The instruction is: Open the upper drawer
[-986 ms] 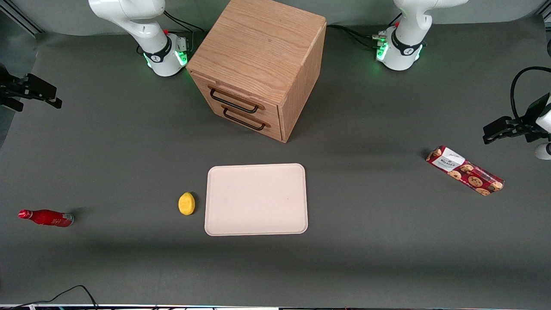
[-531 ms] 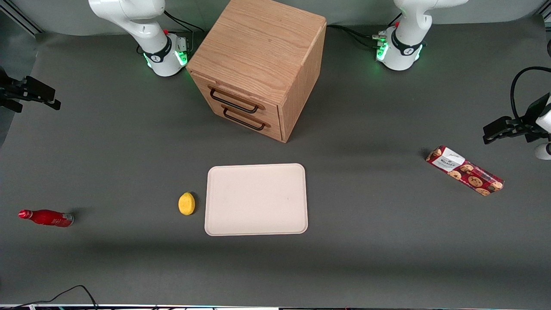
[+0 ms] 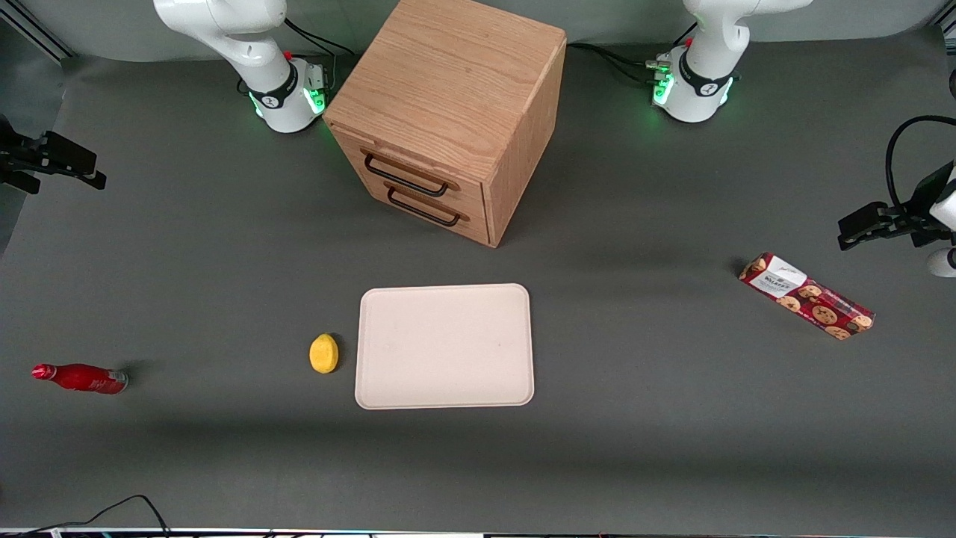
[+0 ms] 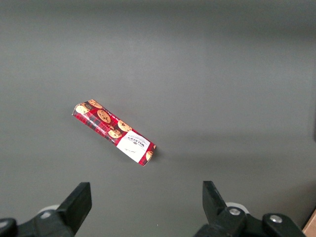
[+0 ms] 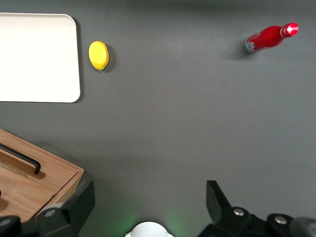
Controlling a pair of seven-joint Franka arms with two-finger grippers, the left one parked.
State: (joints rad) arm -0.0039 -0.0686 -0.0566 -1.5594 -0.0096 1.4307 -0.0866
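The gripper (image 3: 71, 166) hangs with fingers spread and nothing between them at the working arm's end of the table (image 3: 224, 246), well apart from the wooden cabinet (image 3: 448, 112). The upper drawer (image 3: 411, 173) sits shut, bare mat before it. The cream tray (image 3: 445, 345) holds nothing; a lemon (image 3: 323, 353) lies just beside it.

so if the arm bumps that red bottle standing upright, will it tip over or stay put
The red bottle stands upright on the flat mat, so a sideways nudge would probably tip it over. Once down, its narrow neck would likely make it curve rather than roll straight. The finish looks glossy, perhaps slippery to pinch. The gripper hangs open, well above the table.
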